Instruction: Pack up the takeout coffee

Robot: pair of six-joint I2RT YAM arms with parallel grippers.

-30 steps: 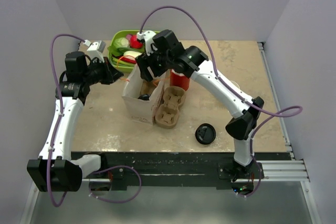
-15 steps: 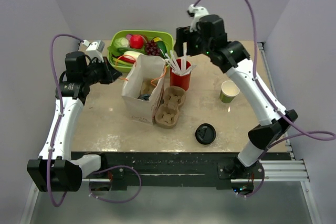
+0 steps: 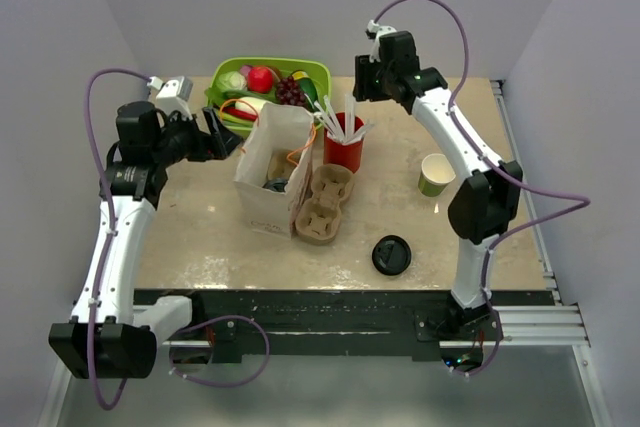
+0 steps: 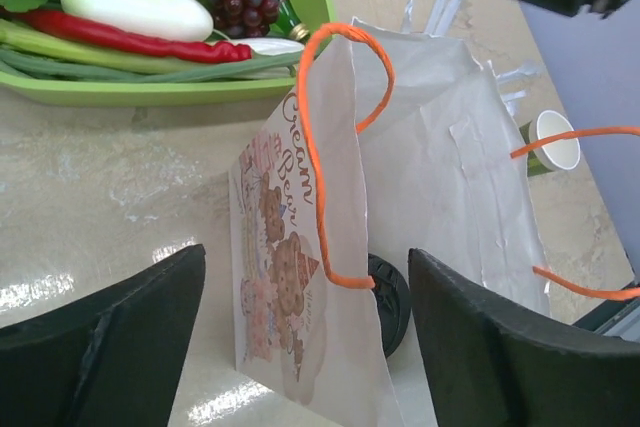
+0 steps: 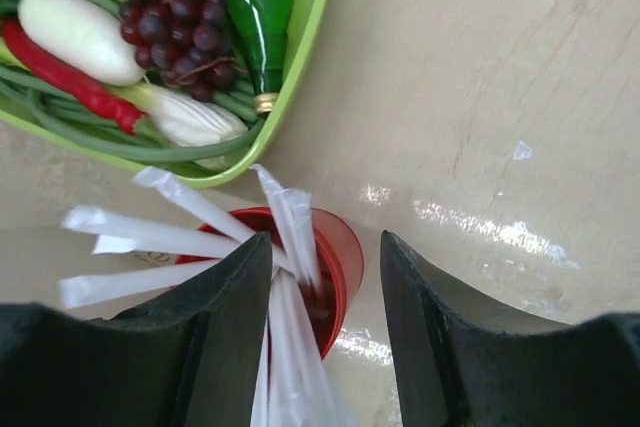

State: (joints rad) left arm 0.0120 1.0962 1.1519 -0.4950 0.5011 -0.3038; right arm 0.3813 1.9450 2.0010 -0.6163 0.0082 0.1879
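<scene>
The takeout coffee cup, green with a white inside, stands upright and uncovered on the right of the table; it also shows small in the left wrist view. Its black lid lies apart near the front edge. My left gripper is open just left of the white paper bag, with the bag's printed side and orange handle between its fingers, untouched. My right gripper hovers open at the back, above the red cup.
A brown cardboard carrier leans on the bag's right side. The red cup holds several white wrapped sticks. A green tray of vegetables and grapes stands at the back, with purple walls close around.
My left gripper has opened and let go of the bag's orange handle. My right arm has swung from above the bag to the back right, and its jaws have narrowed.
</scene>
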